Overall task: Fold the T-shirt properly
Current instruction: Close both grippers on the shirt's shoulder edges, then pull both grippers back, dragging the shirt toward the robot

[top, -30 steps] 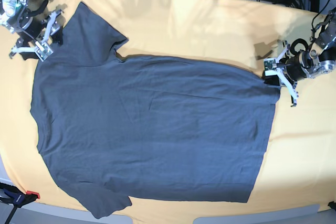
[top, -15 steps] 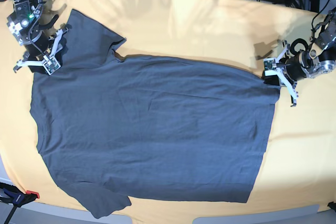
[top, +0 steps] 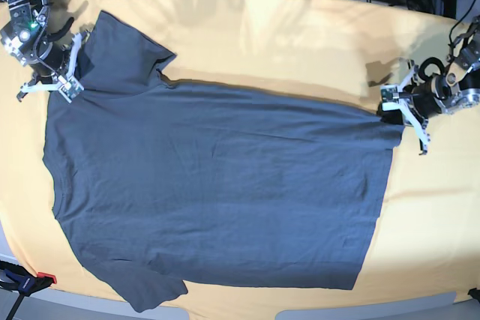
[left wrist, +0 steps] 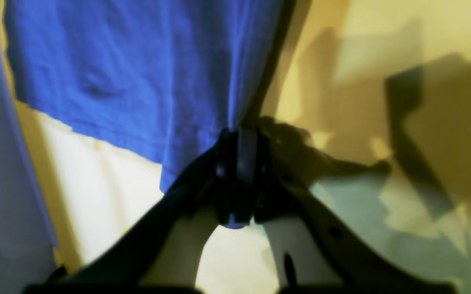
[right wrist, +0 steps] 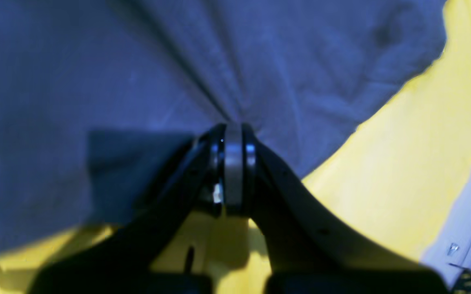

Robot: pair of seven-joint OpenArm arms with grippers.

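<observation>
On the yellow surface (top: 300, 35) the T-shirt (top: 217, 192) lies flat, lengthwise between the arms, right pincer (top: 66, 73) clamped on its shoulder, left pincer (top: 401, 110) clamped on its hem corner

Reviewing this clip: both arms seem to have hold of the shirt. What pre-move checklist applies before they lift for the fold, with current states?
1. Left gripper shut on the dark slate-grey cotton T-shirt at its hem corner: ok.
2. Right gripper shut on shoulder fabric: ok.
3. Shirt spread flat on the yellow cloth: ok.
4. Far sleeve flat: ok.
5. Both layers pinched: cannot tell.
</observation>
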